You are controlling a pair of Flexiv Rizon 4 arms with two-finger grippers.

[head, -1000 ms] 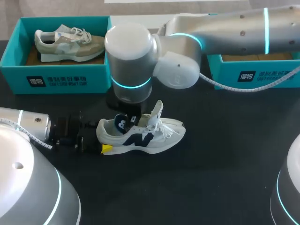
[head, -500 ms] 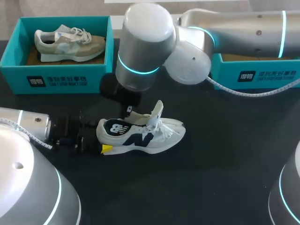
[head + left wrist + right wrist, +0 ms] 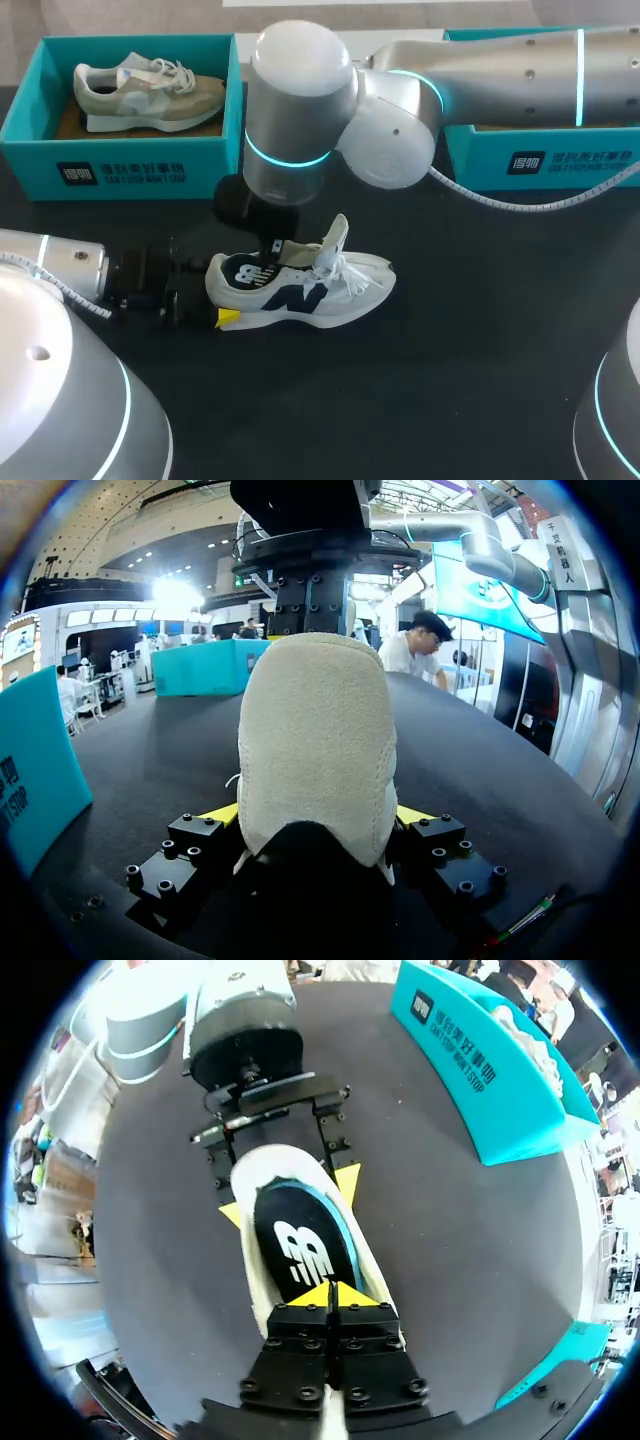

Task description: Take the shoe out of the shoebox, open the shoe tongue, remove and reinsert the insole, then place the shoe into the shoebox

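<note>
While left claw [image 3: 318, 818] clamps heel of white sneaker with navy logo [image 3: 300, 285], yellow tips on both sides, shoe stands upright mid black desk [image 3: 450, 380], tongue lifted. Right claw [image 3: 330, 1296] hangs over shoe mouth, tips pressed together just above navy insole [image 3: 300, 1250]; pinching it or not, cannot tell. Teal cardboard shoebox at left [image 3: 120, 170] and teal shoebox at right [image 3: 540, 160] sit behind, apart from shoe.

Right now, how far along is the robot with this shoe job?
Done: the white sneaker with navy trim is unboxed, its tongue lifted. In hand: the left hand clamps the heel; the right hand, tips together, hangs over the navy insole lying inside. Whether that was already removed, I cannot tell. Left: returning the sneaker to the teal cardboard shoebox.
</note>
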